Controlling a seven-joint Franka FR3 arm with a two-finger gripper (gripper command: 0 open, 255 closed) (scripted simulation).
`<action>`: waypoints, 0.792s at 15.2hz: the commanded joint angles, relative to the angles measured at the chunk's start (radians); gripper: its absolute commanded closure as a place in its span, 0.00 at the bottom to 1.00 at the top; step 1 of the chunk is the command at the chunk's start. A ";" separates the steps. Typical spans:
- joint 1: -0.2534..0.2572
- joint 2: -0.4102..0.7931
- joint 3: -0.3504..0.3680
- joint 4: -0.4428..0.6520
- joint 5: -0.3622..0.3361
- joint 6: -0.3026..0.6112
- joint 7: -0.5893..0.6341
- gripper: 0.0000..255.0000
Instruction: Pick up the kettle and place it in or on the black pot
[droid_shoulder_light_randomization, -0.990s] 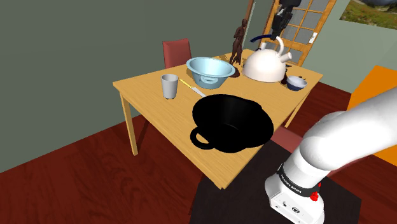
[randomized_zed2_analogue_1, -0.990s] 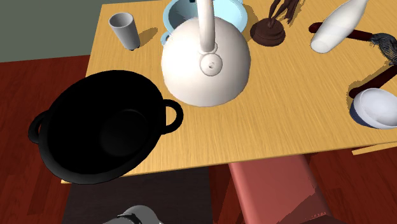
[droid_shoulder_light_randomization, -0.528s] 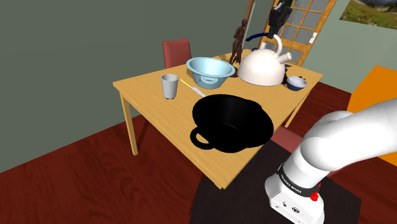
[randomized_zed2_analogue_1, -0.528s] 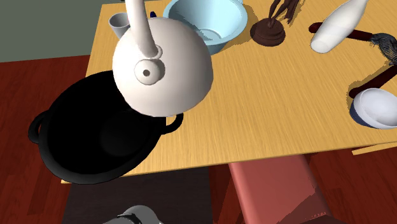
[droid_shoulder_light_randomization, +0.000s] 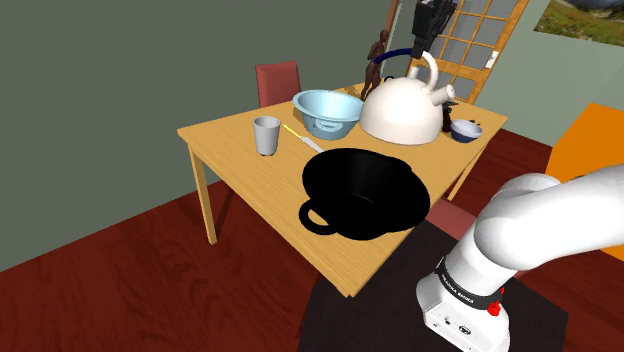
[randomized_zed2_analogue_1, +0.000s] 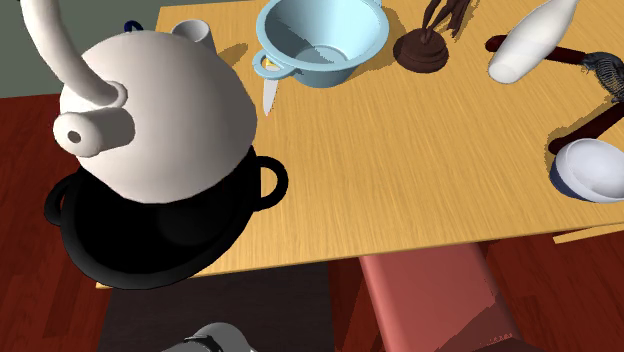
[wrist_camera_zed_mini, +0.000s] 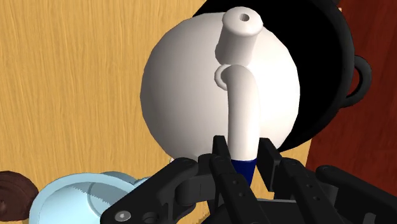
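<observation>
**Kettle clasped by the handle, up over the pot's edge**

Gripper (wrist_camera_zed_mini: 243, 158) narrow, fingers (wrist_camera_zed_mini: 221, 162) pinched on the blue grip of the kettle's handle (wrist_camera_zed_mini: 242, 114). In the shoulder view the gripper (droid_shoulder_light_randomization: 424, 40) comes down from the top edge onto the handle. The kettle (droid_shoulder_light_randomization: 400, 112) is white and upright and hangs from it. The spout (droid_shoulder_light_randomization: 449, 91) is on the side away from the bowl (droid_shoulder_light_randomization: 328, 112).

Along the gripper, the kettle (wrist_camera_zed_mini: 216, 95) covers part of the black pot's (wrist_camera_zed_mini: 326, 57) rim and part of the table (wrist_camera_zed_mini: 76, 76), so it is half over the pot, half over wood. In the second exterior view the kettle (randomized_zed2_analogue_1: 150, 120) hides the pot's (randomized_zed2_analogue_1: 130, 245) upper rim. Whether it touches the pot, cannot tell.

The pot (droid_shoulder_light_randomization: 365, 190) sits on the table (droid_shoulder_light_randomization: 235, 140) near the edge closest to the stand, with two loop handles.

Other things on the table (randomized_zed2_analogue_1: 400, 170):
- Light blue bowl (randomized_zed2_analogue_1: 320, 40), and a grey cup (randomized_zed2_analogue_1: 192, 30) beside it.
- Knife (randomized_zed2_analogue_1: 270, 92) between the bowl and the kettle.
- Brown figurine (randomized_zed2_analogue_1: 428, 45).
- White bottle (randomized_zed2_analogue_1: 530, 40), standing upright.
- Small bowl (randomized_zed2_analogue_1: 590, 168) near the table's edge, at that view's right.

In the shoulder view the cup (droid_shoulder_light_randomization: 266, 135) and knife (droid_shoulder_light_randomization: 300, 138) stand left of the pot. The figurine (droid_shoulder_light_randomization: 376, 60) is behind the kettle, and the small bowl (droid_shoulder_light_randomization: 465, 128) is just right of it. A red chair (droid_shoulder_light_randomization: 278, 80) is at the far side. The white arm (droid_shoulder_light_randomization: 540, 230) is at lower right.
</observation>
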 joint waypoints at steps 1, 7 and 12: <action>0.008 -0.010 0.040 0.016 0.023 -0.026 0.045 1.00; 0.027 -0.031 0.129 0.024 0.080 -0.057 0.147 1.00; 0.029 -0.069 0.130 -0.073 0.082 0.003 0.147 1.00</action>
